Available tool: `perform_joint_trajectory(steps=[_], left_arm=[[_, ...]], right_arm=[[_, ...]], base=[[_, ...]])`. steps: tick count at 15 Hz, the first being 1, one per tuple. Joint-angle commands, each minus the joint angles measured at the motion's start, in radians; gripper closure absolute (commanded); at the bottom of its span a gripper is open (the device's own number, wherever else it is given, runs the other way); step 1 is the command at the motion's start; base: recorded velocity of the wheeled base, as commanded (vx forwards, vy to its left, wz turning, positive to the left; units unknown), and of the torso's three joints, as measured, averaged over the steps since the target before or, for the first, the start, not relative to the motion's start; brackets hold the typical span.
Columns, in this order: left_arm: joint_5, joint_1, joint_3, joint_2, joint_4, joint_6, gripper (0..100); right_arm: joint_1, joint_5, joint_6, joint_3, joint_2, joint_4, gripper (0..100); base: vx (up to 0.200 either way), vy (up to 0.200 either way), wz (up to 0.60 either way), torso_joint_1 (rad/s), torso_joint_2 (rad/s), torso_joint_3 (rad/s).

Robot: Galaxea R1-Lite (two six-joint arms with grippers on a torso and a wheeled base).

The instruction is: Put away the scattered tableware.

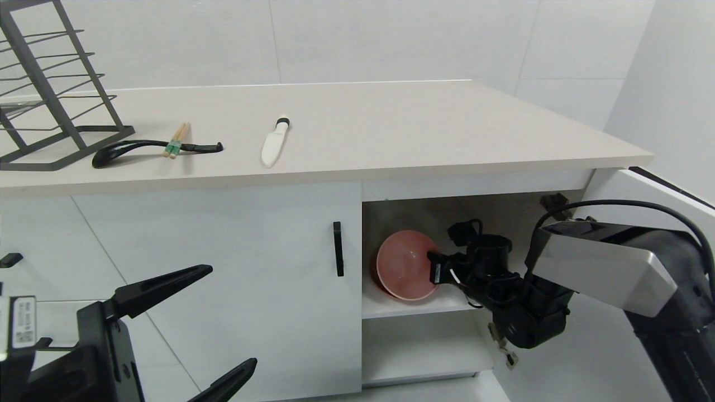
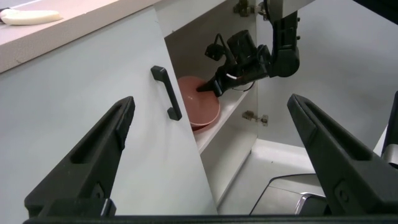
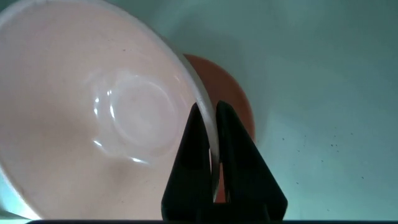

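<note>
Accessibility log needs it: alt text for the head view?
The right claw grips a tilted pink bowl at the upper cabinet shelf. On the counter lie a black ladle, chopsticks and a white utensil beside a rack; the left claw hangs open.

glossy pink bowl (image 3: 112, 118), matt countertop (image 1: 391, 123)
</note>
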Motion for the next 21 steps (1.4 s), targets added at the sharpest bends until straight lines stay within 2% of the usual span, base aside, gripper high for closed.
perform_joint_trajectory(steps=[1,2,16,18,19,20,21], left_arm=[[0.000,0.000,0.000,0.002,0.000,0.000,0],[0.000,0.000,0.000,0.002,0.000,0.000,0],[0.000,0.000,0.001,0.005,0.006,0.000,0],[0.000,0.000,0.001,0.005,0.006,0.000,0],[0.000,0.000,0.001,0.007,0.006,0.000,0],[0.000,0.000,0.001,0.007,0.006,0.000,0],[0.000,0.000,0.001,0.007,0.006,-0.002,0]], right_arm=[[0.000,0.001,-0.002,0.007,0.009,0.001,100],[0.000,0.001,-0.002,0.007,0.011,0.001,0],[0.030,0.002,-0.015,0.027,-0.029,-0.054,0],[0.033,0.001,-0.015,0.095,-0.109,-0.085,0],[0.046,0.001,-0.016,0.179,-0.175,-0.086,0],[0.050,0.001,-0.016,0.193,-0.186,-0.086,0],[0.077,-0.001,-0.036,0.309,-0.264,-0.086,0]], base=[[0.000,0.000,0.00,0.000,0.00,0.000],[0.000,0.000,0.00,0.000,0.00,0.000],[0.000,0.000,0.00,0.000,0.00,0.000],[0.000,0.000,0.00,0.000,0.00,0.000],[0.000,0.000,0.00,0.000,0.00,0.000],[0.000,0.000,0.00,0.000,0.00,0.000],[0.000,0.000,0.00,0.000,0.00,0.000]])
